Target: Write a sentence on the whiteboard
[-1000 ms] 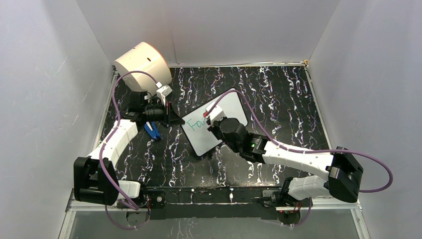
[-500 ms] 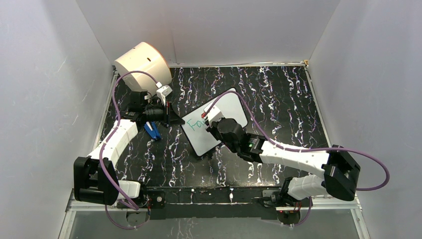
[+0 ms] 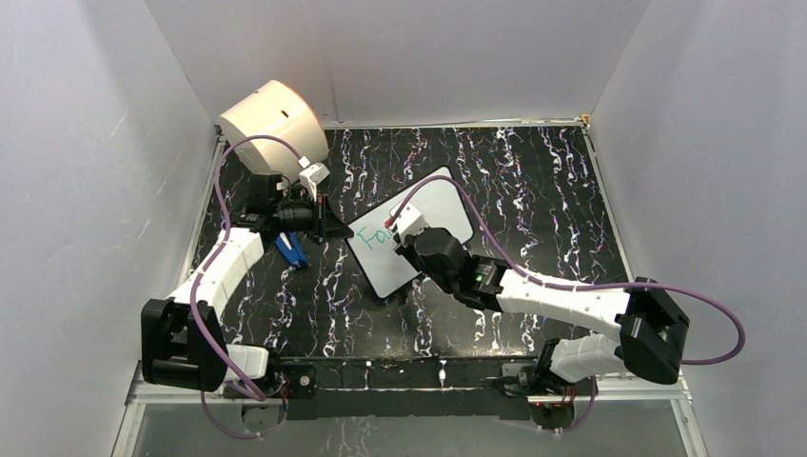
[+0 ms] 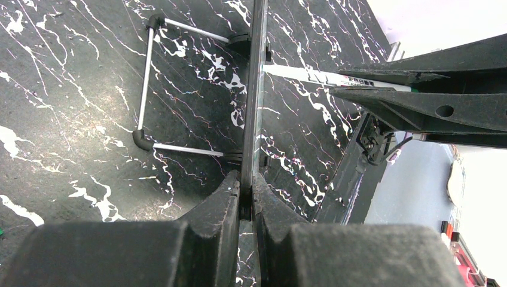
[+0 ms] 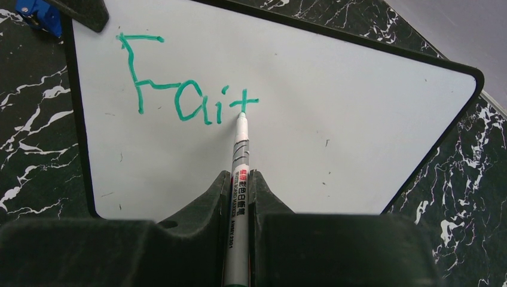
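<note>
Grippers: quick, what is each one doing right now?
Left gripper: closed on the whiteboard edge.
Right gripper: closed on the marker, tip on the whiteboard.

In the right wrist view, the marker pinched in my right tool runs out past the bottom edge, and its barrel print is too fine to read. The tool's own fingers hide the near edge of the whiteboard. Ahead of the tool and to its left, a blue thing is cut by the picture's corner; I cannot tell what it is.

From above, my right wrist covers the board's middle. Only the first letters of the sentence show, left of that tool, and they read "Fa".

My left tool clamps the board edge-on, so the board's face and lettering are hidden in that view. I cannot make out where the marker's tip meets the board.
</note>
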